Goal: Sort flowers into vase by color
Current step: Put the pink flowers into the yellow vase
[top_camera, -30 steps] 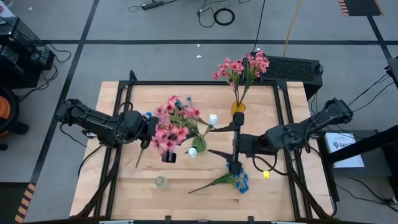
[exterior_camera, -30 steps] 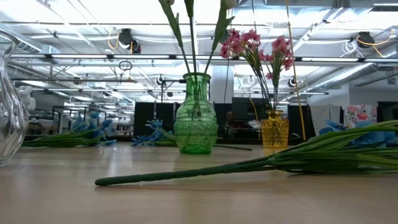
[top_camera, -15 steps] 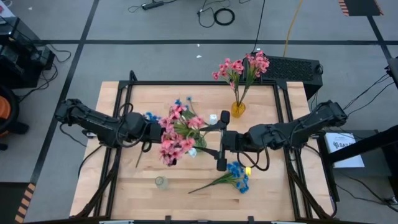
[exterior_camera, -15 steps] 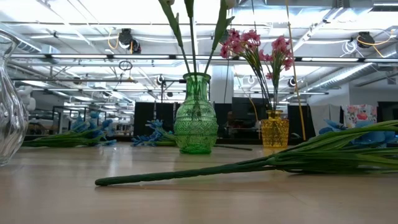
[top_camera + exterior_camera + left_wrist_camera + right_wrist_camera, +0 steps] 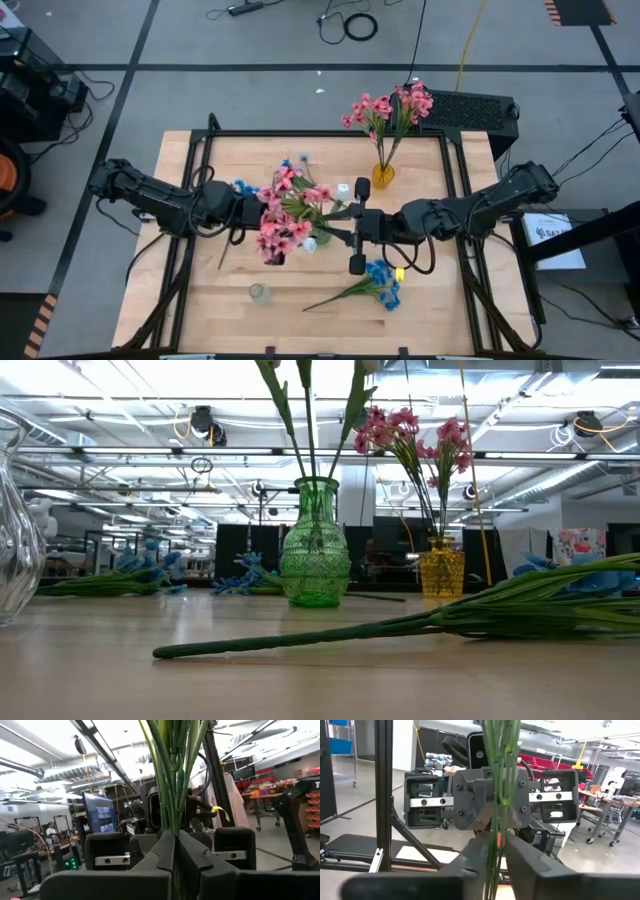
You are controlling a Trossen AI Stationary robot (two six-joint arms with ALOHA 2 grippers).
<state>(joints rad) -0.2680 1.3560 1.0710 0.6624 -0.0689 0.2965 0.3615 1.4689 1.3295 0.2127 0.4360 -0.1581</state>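
Centrally, above the green vase (image 5: 318, 235): pink flower spray (image 5: 283, 215), held aloft over the wooden table (image 5: 200, 300), blossoms fanned out on the left-arm side of that vase.

Left gripper (image 5: 250, 212): beside the green vase on the left-arm side, fingers (image 5: 165, 851) pressed together on the spray's green stems, as seen in the left wrist view.

Right gripper (image 5: 350, 226): just beside the green vase on the opposite side, facing the left gripper; fingers (image 5: 520, 855) closing around the same bundle of stems (image 5: 499, 785) in the right wrist view.

Green vase contents: white buds (image 5: 343, 190) on upright stems.

Yellow vase (image 5: 382, 175): beyond the green vase, toward the table's far edge, holding pink flowers (image 5: 390, 108).

Clear glass vase (image 5: 258, 292): nearer the front edge than the green vase, left-arm side.

Blue flower spray (image 5: 375, 285): lying flat on the table, front of the green vase, right-arm side.

Further blue blossoms (image 5: 240, 187): lying behind the left gripper, partly hidden.
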